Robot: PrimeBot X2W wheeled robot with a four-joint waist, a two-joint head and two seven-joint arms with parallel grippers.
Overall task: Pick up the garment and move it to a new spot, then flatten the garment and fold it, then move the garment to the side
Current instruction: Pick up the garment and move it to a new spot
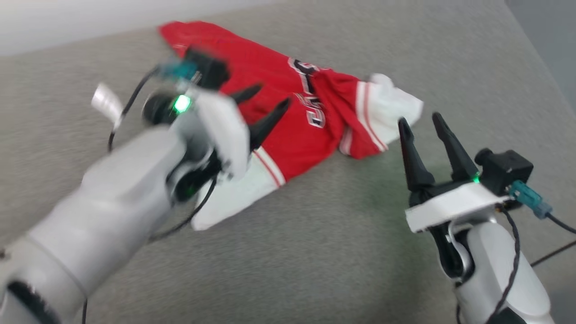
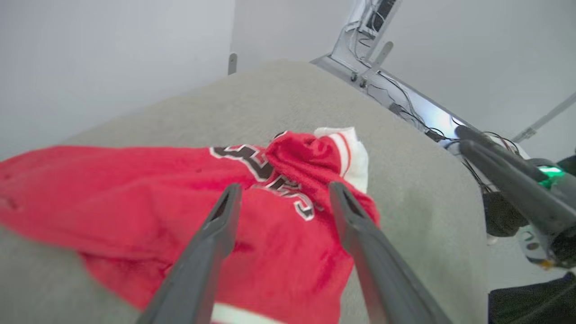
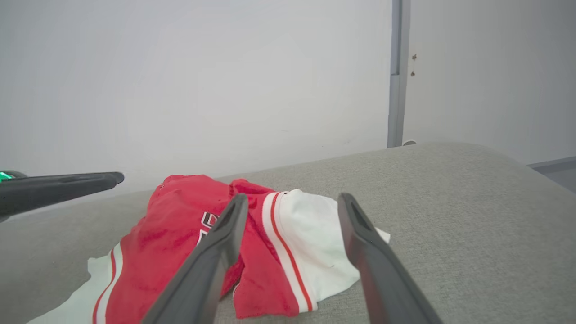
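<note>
The garment (image 1: pixel 292 112) is a red jersey with white sleeves and black lettering, lying crumpled on a grey padded surface (image 1: pixel 315 252). My left gripper (image 1: pixel 270 101) hovers over its near left part, fingers spread and empty, blurred by motion. In the left wrist view the garment (image 2: pixel 157 198) spreads beneath the open left gripper (image 2: pixel 283 189). My right gripper (image 1: pixel 420 119) stands open just right of the white sleeve (image 1: pixel 391 105), touching nothing. The right wrist view looks across the garment (image 3: pixel 180 234) between the open fingers of the right gripper (image 3: pixel 292 198).
The grey surface has bare room toward its near side and right. A pale wall (image 3: pixel 202 81) rises behind it. A metal frame with cables (image 2: pixel 387 90) runs past its far corner. Cables (image 1: pixel 553 225) trail from my right wrist.
</note>
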